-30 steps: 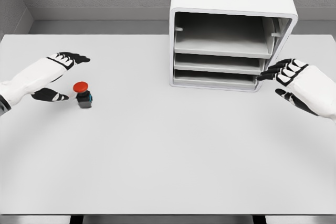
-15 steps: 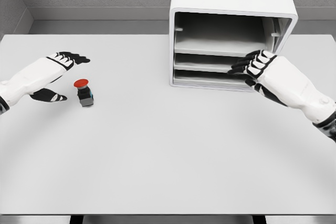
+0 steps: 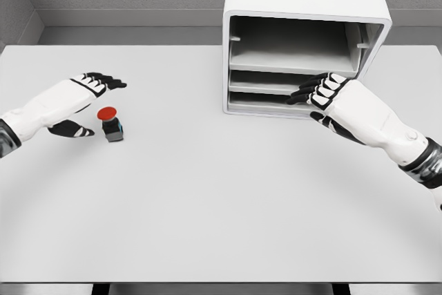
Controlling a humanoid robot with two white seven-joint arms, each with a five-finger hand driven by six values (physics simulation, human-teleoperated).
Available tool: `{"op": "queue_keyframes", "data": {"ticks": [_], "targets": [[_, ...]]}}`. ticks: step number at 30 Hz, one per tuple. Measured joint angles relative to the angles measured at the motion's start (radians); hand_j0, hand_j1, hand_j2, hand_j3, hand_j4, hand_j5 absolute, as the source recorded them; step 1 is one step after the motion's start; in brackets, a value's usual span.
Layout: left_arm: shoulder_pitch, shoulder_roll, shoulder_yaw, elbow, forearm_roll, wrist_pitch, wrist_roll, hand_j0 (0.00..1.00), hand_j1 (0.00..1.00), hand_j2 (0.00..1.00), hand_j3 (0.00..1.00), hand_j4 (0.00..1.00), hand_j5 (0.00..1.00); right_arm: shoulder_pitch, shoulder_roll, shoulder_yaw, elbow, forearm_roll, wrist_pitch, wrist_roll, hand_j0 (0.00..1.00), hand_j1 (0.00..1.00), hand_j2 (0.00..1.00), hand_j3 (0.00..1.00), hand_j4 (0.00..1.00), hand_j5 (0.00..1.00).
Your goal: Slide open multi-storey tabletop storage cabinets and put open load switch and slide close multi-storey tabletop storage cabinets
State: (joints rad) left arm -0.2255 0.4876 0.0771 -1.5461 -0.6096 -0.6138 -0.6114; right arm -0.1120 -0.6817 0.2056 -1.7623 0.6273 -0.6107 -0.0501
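— Where's your load switch (image 3: 109,123)?
— On the table (image 3: 207,198), just beside your left hand (image 3: 72,98), fingers spread, holding nothing.
— Right hand (image 3: 338,101)?
— Fingers loosely apart at the cabinet (image 3: 304,5) drawers. No lettering readable anywhere.

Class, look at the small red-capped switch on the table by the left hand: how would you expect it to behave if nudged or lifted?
The switch probably tips easily: its wide red cap sits on a narrower dark body. It looks rigid and likely light, being small beside the left hand. It stands free on the smooth table, so a push may slide it.
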Motion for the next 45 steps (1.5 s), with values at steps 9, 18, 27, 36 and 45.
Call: {"op": "queue_keyframes", "data": {"ticks": [9,18,27,36,45], "targets": [[0.002,-0.004,-0.037,0.002,-0.025,0.0,0.0,0.97,0.97,0.97,0.97,0.97,0.97,-0.038,0.004,0.003,0.003,-0.001,0.0,0.0,0.7,0.7,0.7,0.7,0.7,0.7],[0.002,-0.002,-0.078,0.002,-0.027,0.0,0.0,0.94,0.94,0.94,0.94,0.94,0.94,-0.058,0.021,0.011,0.004,-0.004,0.0,0.001,0.7,0.7,0.7,0.7,0.7,0.7],[0.0,0.004,-0.08,0.006,-0.026,0.0,0.0,0.91,0.91,0.91,0.91,0.91,0.91,-0.1,0.042,0.013,0.032,-0.005,0.0,0.001,0.7,0.7,0.7,0.7,0.7,0.7],[0.022,0.008,-0.08,0.009,-0.026,0.0,0.0,0.85,0.85,0.85,0.85,0.85,0.85,-0.155,0.076,0.059,0.102,-0.004,0.0,0.012,0.71,0.71,0.71,0.71,0.71,0.71],[0.021,0.019,-0.078,0.031,-0.026,0.0,0.0,0.7,0.7,0.7,0.7,0.7,0.7,-0.212,0.106,0.101,0.177,-0.005,0.0,0.016,0.72,0.72,0.72,0.72,0.72,0.72]]}}
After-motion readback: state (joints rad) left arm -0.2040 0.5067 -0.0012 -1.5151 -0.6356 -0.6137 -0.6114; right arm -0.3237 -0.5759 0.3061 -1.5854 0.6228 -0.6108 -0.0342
